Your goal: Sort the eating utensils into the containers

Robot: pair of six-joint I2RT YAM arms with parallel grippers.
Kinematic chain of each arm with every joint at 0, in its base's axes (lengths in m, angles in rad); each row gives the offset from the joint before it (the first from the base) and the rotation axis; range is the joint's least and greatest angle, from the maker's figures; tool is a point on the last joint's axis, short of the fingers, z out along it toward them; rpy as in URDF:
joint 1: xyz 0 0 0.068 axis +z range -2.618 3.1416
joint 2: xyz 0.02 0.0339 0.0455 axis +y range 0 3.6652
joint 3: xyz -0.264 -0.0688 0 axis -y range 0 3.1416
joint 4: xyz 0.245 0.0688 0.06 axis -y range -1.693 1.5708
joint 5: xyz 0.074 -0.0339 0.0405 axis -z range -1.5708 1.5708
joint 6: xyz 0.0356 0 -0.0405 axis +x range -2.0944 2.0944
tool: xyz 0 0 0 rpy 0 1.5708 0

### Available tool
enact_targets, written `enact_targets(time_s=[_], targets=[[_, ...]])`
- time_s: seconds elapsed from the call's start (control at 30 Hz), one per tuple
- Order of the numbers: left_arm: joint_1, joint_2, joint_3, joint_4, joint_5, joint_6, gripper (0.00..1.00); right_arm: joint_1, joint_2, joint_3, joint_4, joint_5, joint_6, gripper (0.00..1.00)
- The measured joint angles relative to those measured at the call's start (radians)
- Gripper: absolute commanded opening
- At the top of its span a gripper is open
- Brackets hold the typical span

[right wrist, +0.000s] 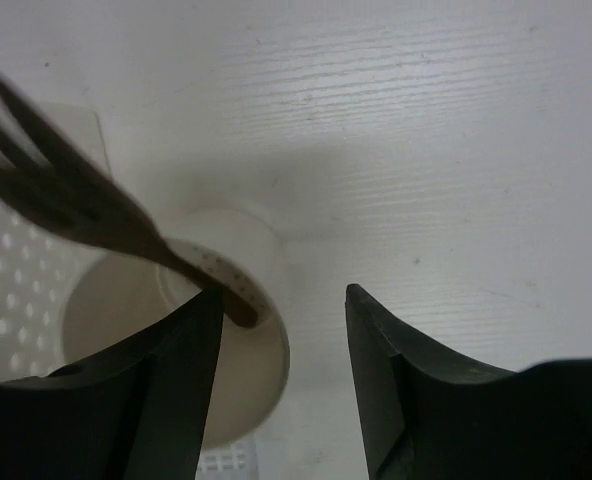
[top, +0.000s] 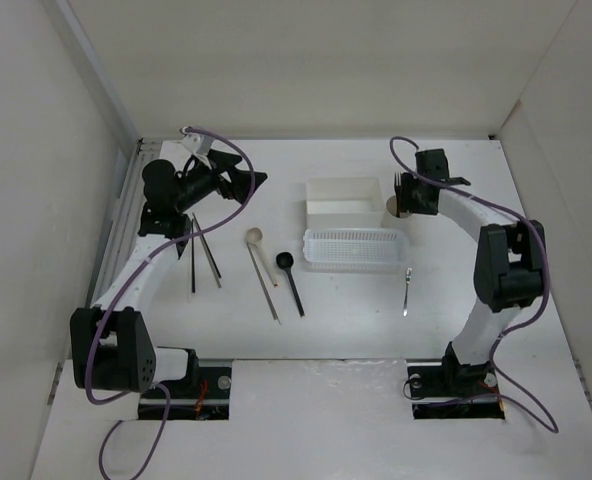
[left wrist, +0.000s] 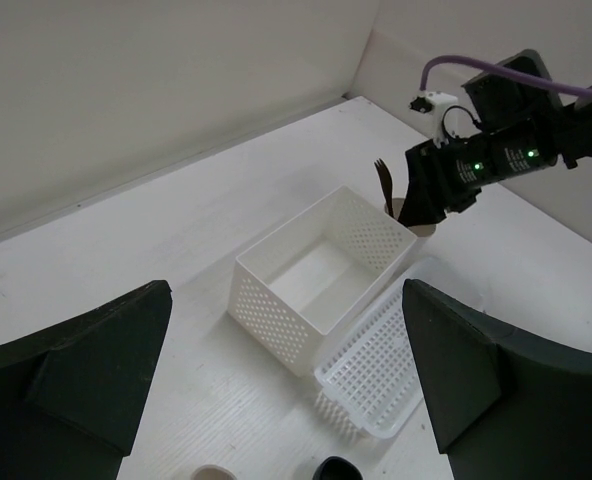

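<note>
Fingers (right wrist: 176, 390) of the right gripper (right wrist: 281, 300) are spread apart and pinch nothing. Directly below them we see the cup (right wrist: 116, 310). A dark fork (right wrist: 86, 205) leans inside it, with its handle end against the rim and its tines raised toward 10 o'clock in the right wrist view.

We find the left gripper (top: 251, 183) spread wide as well, with nothing between its fingers (left wrist: 86, 380). In the top view it hangs at 9 o'clock from the square box (top: 341, 195), apart from it.

Container layout, top view:
- The cup stands just beside the box at 3 o'clock, mostly hidden by the right gripper.
- The mesh basket (top: 356, 248) lies just beside the box at 6 o'clock.

Loose pieces on the table (top: 346, 340):
- The beige spoon (top: 253, 237) and black spoon (top: 285, 260) lie side by side at 8 o'clock from the basket.
- The metal fork (top: 407, 290) lies at 5 o'clock from the basket.
- Two chopsticks (top: 209, 262) lie at 9 o'clock from the spoons, near the left arm.
</note>
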Motion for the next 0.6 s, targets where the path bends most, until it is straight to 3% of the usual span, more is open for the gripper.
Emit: enact_targets(time_s=[0.13, 0.33, 0.43, 0.6], targets=[[0.008, -0.029, -0.031, 0.009, -0.002, 0.002, 1.0, 0.0, -0.176, -0.108, 0.071, 0.0, -0.022, 0.62], [0.018, -0.053, -0.062, 0.023, -0.006, 0.002, 1.0, 0.0, -0.5, -0.359, 0.34, 0.011, -0.025, 0.63], [0.018, -0.054, -0.063, 0.027, -0.009, 0.002, 1.0, 0.0, -0.549, -0.496, 0.475, 0.02, -0.006, 0.65], [0.021, -0.055, -0.063, 0.036, -0.012, 0.002, 1.0, 0.0, -0.555, -0.597, 0.512, 0.038, 0.018, 0.66]])
